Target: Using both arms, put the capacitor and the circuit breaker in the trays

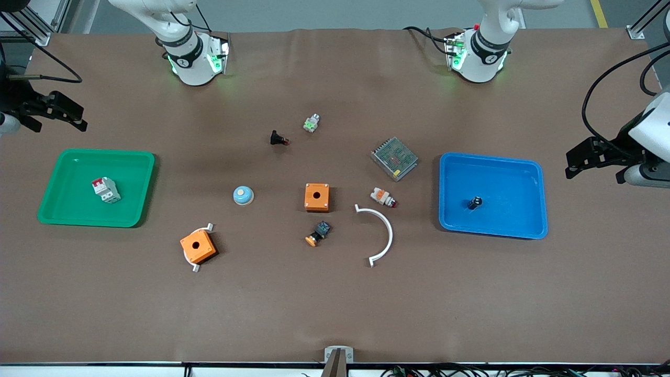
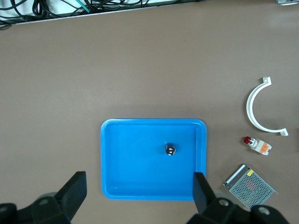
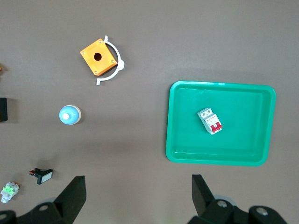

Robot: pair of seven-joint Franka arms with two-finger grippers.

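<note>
The capacitor [image 1: 475, 202], a tiny black cylinder, stands in the blue tray [image 1: 534, 178] toward the left arm's end of the table; it also shows in the left wrist view [image 2: 170, 150]. The circuit breaker [image 1: 106, 189], a white block with a red switch, lies in the green tray [image 1: 63, 162] toward the right arm's end; it also shows in the right wrist view [image 3: 210, 121]. My left gripper [image 1: 573, 165] is open and empty, held high beside the blue tray [image 2: 106, 158]. My right gripper [image 1: 78, 119] is open and empty, held high beside the green tray [image 3: 170, 121].
Between the trays lie two orange boxes [image 1: 316, 197] [image 1: 198, 246], a white curved piece [image 1: 384, 233], a metal mesh unit [image 1: 394, 158], a blue dome button [image 1: 243, 195], a white-and-orange button [image 1: 382, 197], an orange-capped button [image 1: 318, 233], a black push-button [image 1: 278, 139] and a green-white part [image 1: 311, 123].
</note>
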